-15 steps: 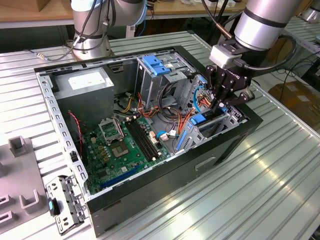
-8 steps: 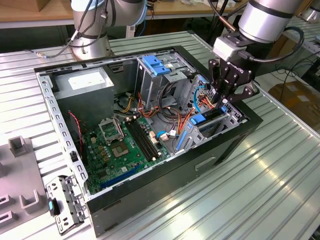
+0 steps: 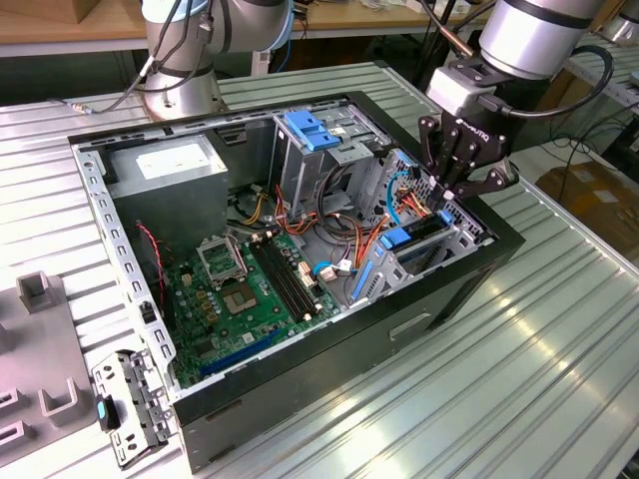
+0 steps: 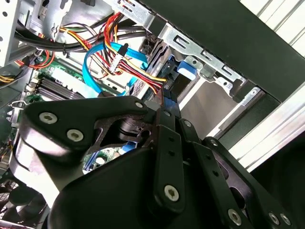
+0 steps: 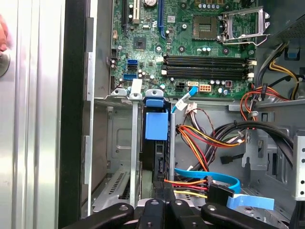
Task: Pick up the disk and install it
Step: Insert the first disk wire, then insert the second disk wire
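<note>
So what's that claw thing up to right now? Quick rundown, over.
Claw down at the open computer case's drive bay. Blue-framed black disk on edge in the metal slot. Red, yellow and blue cables close alongside.

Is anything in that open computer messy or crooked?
Nothing looks broken. The black open computer case lies on its side, and loose red, yellow and orange wires sprawl over the metal case floor. The black hard drive in its blue carrier frame sits upright in its bay under the gripper.
</note>
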{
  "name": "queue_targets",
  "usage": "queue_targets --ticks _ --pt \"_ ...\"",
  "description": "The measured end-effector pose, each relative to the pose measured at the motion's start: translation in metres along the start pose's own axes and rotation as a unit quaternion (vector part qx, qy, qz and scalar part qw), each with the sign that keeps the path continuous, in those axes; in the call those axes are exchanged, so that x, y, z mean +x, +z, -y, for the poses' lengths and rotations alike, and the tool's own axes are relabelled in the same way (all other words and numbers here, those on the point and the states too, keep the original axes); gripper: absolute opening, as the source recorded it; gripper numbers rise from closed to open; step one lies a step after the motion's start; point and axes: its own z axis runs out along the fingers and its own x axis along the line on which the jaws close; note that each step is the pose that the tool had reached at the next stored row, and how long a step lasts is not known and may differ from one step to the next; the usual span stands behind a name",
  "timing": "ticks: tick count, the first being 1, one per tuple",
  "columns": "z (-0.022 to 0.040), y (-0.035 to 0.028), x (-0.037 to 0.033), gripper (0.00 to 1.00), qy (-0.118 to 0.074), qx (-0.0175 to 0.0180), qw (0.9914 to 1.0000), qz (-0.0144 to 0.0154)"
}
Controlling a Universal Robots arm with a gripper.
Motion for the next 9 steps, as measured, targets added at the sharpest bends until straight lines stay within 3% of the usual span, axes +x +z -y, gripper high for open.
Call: queue_targets --ticks 9 --pt "0.0000 -0.0003 -0.0001 0.11 0.000 0.0000 1.00000 0.0000"
